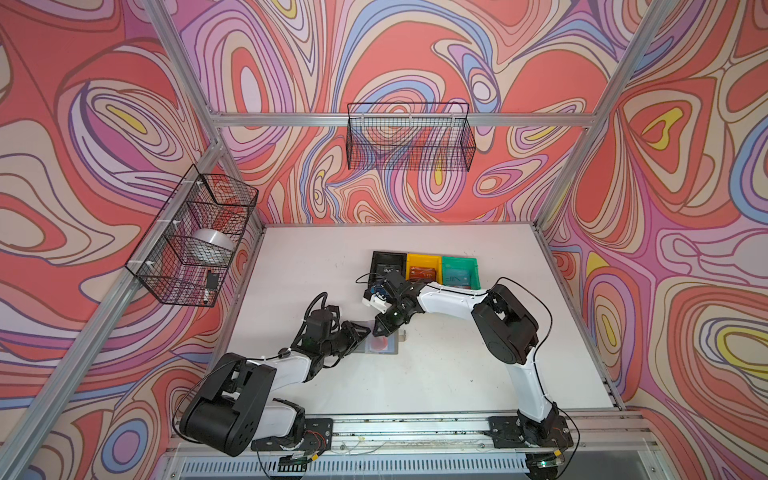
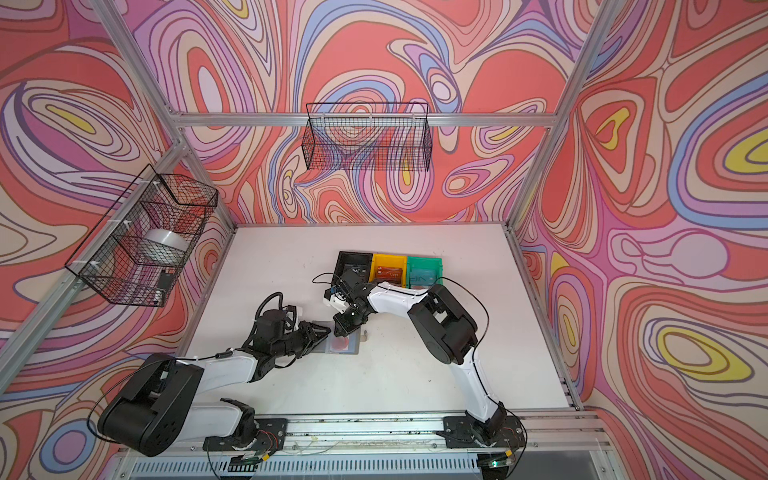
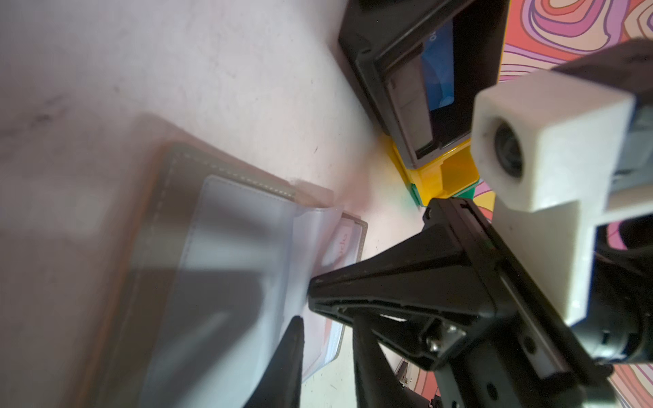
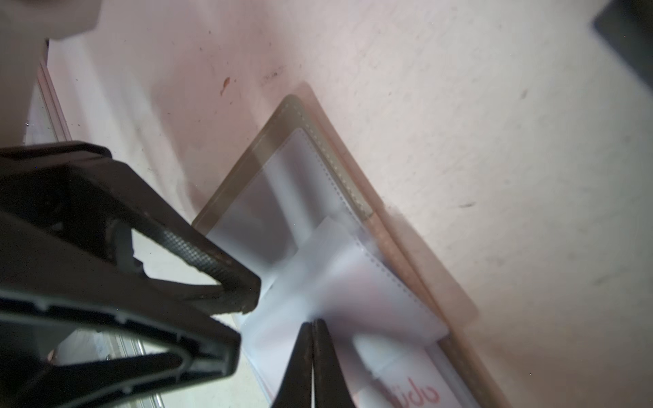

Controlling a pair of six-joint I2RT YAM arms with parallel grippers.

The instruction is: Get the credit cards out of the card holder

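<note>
The grey card holder [image 1: 392,348] lies open on the white table, between both grippers. In its clear sleeves [image 3: 247,226] sits a pale credit card with a red circle [image 1: 379,343] and red lettering [image 4: 417,392]. My left gripper [image 3: 328,339] is partly open, with one finger [image 3: 291,353] lying on a sleeve and the other off the holder's edge. My right gripper [image 4: 312,323] is shut, its tips against a raised clear sleeve; I cannot tell whether it pinches it. More credit cards lie in the bins: a blue one [image 3: 438,63] and a dark red one [image 1: 422,273].
A black bin [image 1: 388,259], a yellow bin [image 1: 423,262] and a green bin [image 1: 459,266] stand in a row behind the grippers; the green one holds a teal card [image 1: 457,277]. Wire baskets hang on the back wall [image 1: 409,137] and the left wall [image 1: 195,237].
</note>
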